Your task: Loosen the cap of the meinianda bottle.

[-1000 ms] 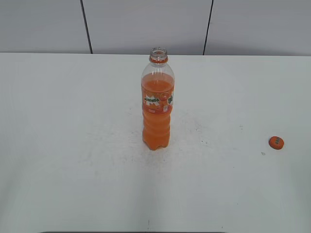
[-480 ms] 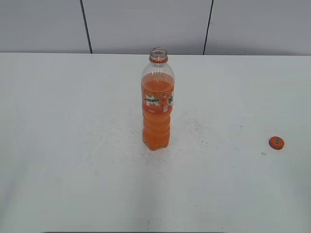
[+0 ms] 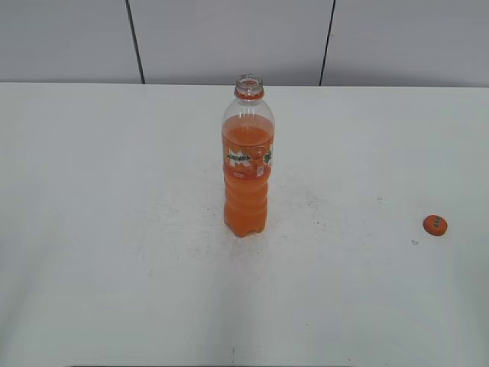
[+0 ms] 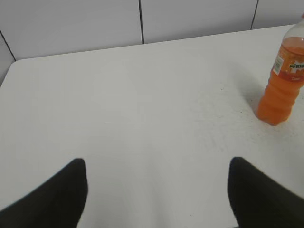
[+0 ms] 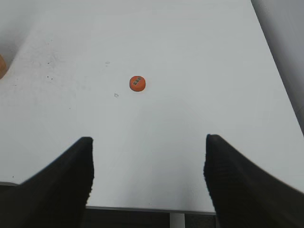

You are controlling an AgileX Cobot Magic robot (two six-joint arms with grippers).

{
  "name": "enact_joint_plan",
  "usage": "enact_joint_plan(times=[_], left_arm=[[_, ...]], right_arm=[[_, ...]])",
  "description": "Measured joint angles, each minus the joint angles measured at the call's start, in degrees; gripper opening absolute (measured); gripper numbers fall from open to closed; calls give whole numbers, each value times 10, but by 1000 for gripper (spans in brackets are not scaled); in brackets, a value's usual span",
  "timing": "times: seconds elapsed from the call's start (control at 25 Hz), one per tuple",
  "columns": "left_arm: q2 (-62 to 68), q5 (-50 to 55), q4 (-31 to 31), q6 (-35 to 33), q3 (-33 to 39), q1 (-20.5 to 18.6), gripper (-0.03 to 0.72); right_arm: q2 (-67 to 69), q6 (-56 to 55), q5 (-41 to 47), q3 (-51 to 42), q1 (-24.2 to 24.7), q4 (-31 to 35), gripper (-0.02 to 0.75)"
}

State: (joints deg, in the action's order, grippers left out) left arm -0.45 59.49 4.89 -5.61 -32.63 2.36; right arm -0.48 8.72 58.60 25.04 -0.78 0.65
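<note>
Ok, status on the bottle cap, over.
Left gripper and right gripper open, empty. Cap off, lying on table. Bottle upright, uncapped. Nothing in the way.

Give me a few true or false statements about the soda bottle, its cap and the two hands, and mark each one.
1. The meinianda bottle stands upright on the table. True.
2. The cap is screwed onto the bottle. False: it lies on the table, far to the bottle's right; the neck is open.
3. The right hand grips the cap. False: it is open and apart from it.
4. The left hand is open and empty. True.
</note>
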Motion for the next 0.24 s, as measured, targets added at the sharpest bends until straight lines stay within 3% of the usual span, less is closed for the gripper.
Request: enact_joint_plan(times=[0.24], left_arm=[[0,0,0,0,0,0,552]], right_arm=[[0,0,0,0,0,0,545]])
